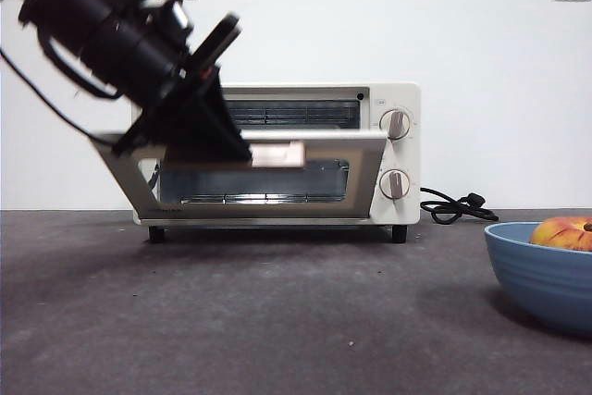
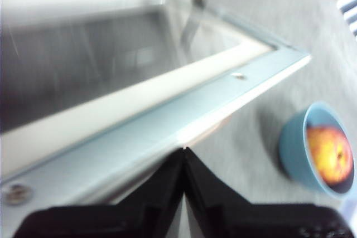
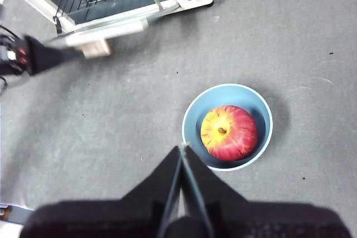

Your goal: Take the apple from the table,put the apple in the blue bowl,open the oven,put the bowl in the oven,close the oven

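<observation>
A: Two steps look done: apple point(image 3: 229, 132) sits inside the blue bowl point(image 3: 195, 110), bowl on the surface point(image 1: 231, 321) near the front, off to one side, well apart from the oven point(image 1: 393, 150).

B: Right gripper point(image 3: 182, 154)?

A: Hangs above the surface just beside the bowl, jaws pressed together, holding nothing. Waiting, I'd say.

B: And the current step?

A: Opening the oven. Door point(image 1: 356, 168) is partway down, tilted out from the top, hinge at the bottom. Left gripper point(image 1: 217, 131) is at the handle point(image 1: 277, 154) end of the door. Rack is visible through the gap in the right wrist view.

B: Left jaws?

A: In its own wrist view they meet at a point under the door edge point(image 2: 184, 132). Read as closed, but whether they pinch the handle or just hook it, can't tell: the contact is hidden behind the arm in the front view.

B: Next?

A: My guess: carry the door down to fully open, release, clear out. Then the bowl has to be gripped by the rim and kept level so the apple stays in.

B: Anything unclear?

A: Left wrist view is blurred. Bowl is cut off at the front view's edge. Oven interior is mostly hidden by the door glass.
</observation>
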